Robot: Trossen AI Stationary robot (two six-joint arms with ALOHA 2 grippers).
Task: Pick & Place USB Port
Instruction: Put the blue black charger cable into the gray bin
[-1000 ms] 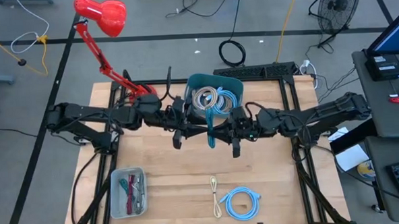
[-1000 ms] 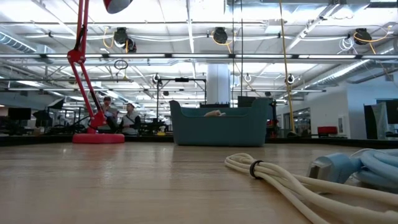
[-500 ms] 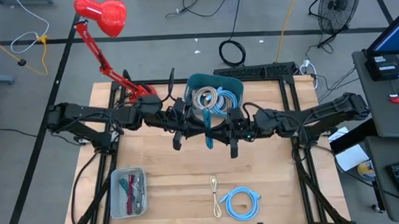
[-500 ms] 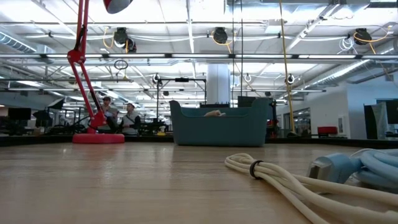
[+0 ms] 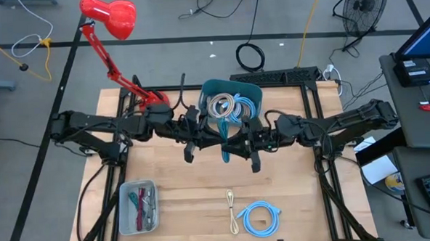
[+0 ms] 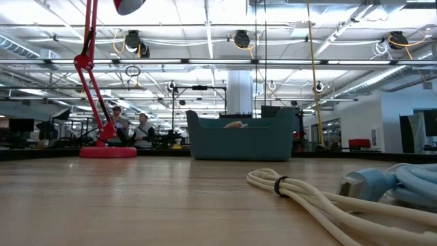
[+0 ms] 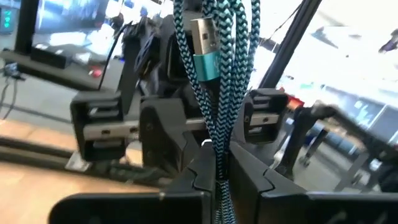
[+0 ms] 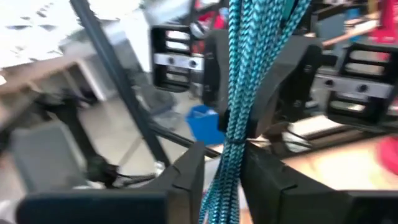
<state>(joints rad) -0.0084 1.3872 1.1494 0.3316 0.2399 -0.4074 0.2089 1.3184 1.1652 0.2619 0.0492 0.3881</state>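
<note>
Above mid-desk, just in front of the bin (image 5: 232,91), the left end effector pinches the teal braided cable (image 5: 225,143), the right end effector (image 8: 222,155) is opening to let it go. A clean handover wants one grip firm before the other lets go, plug (image 7: 203,38) unsnagged.

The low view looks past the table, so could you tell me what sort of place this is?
Probably an open lab or workshop: exposed ceiling pipes, people seated at distant workstations, and loose cables on the floor.

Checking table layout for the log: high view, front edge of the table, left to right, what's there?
Clear tray holding small cables → cream cable bundle → coiled light blue cable.
</note>
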